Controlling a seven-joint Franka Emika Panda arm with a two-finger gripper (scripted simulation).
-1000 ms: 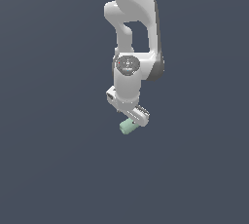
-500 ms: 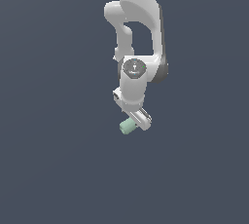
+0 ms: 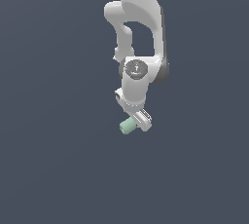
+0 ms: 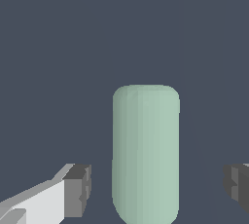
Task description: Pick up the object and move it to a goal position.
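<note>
Wrist view: tool [image 4: 156, 189] spread wide, cylinder [image 4: 146, 152] between fingers, untouched.

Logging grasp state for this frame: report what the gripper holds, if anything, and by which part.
Nothing is held. In the wrist view the gripper is open, its fingertips standing apart from both sides of the mint-green cylinder, which sits between them untouched.

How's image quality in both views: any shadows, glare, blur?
Exterior view: flat, even render, no cast shadows or glare, sharp; the cylinder is tiny beside the gripper. Wrist view: crisp, soft shading along the cylinder, fingertips cropped at the frame's edges.
</note>
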